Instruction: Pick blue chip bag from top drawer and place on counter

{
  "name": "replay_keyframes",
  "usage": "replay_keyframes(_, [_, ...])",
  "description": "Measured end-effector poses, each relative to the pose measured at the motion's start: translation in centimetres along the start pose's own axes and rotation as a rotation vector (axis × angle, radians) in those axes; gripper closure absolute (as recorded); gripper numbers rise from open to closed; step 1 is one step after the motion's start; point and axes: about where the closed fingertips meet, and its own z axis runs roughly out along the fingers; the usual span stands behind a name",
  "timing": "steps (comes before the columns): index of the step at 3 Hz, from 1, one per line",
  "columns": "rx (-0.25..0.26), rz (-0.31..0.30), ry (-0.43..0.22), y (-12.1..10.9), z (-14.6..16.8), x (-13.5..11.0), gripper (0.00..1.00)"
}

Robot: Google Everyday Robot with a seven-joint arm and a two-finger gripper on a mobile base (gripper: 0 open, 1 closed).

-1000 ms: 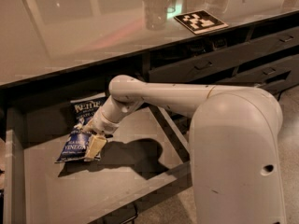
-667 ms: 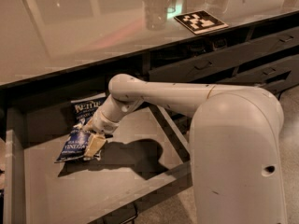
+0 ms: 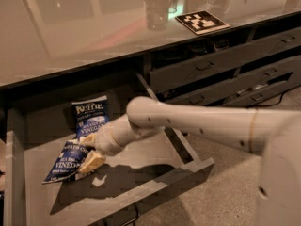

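In top drawer (image 3: 155, 157), gripper (image 3: 90, 151) clamped on blue chip bag (image 3: 63, 163) right edge; second bag (image 3: 89, 119) just behind.

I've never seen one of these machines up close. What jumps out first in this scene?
The big pale arm sweeps in from the right, its gripper down in the open top drawer, right at the blue chip bag. A second blue bag lies flat just behind it, toward the drawer's back. Above, the glossy counter bears a black-and-white square tag.
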Motion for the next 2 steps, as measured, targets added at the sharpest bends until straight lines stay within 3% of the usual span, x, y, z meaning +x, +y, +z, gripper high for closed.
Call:
replay_keyframes(1, [0.071,-0.037,-0.148,3.3,-0.2,-1.1,1.0])
replay_keyframes(2, [0.106,-0.162,-0.263,7.7,-2.6,-4.8,1.0])
